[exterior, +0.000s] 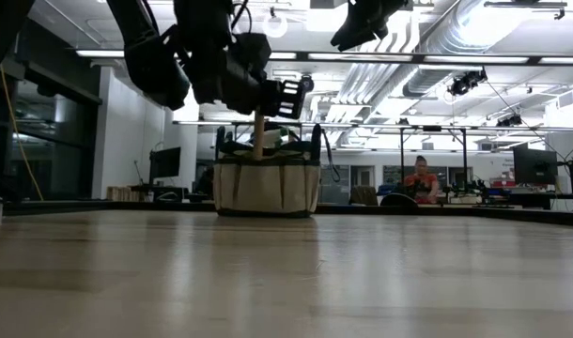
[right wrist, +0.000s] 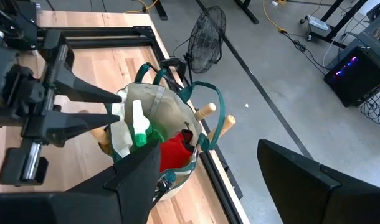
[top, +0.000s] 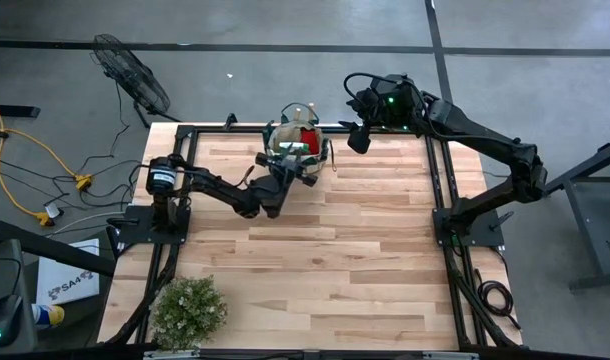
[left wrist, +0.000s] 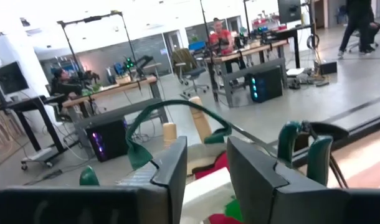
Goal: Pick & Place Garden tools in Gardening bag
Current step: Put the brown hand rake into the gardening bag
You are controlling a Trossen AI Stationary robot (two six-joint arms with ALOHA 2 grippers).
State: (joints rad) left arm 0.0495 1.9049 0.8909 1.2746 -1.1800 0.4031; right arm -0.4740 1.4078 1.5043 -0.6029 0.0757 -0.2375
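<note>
The left pincer [right wrist: 112,112], its fingers spread partly over the beige fabric bag [right wrist: 159,109] at the pale wooden counter's [top: 315,260] far edge, could snag a green loop handle [right wrist: 205,93] withdrawing; right pincer [top: 358,137] hovers spread.

A grey concrete floor [top: 545,40] surrounds the wooden bench [top: 315,250]. A standing fan [top: 132,74] and yellow cables [top: 30,150] lie beside it. Ceiling light strips [exterior: 474,60] run overhead; beyond are desks [left wrist: 115,93] and a seated person [exterior: 420,178].
</note>
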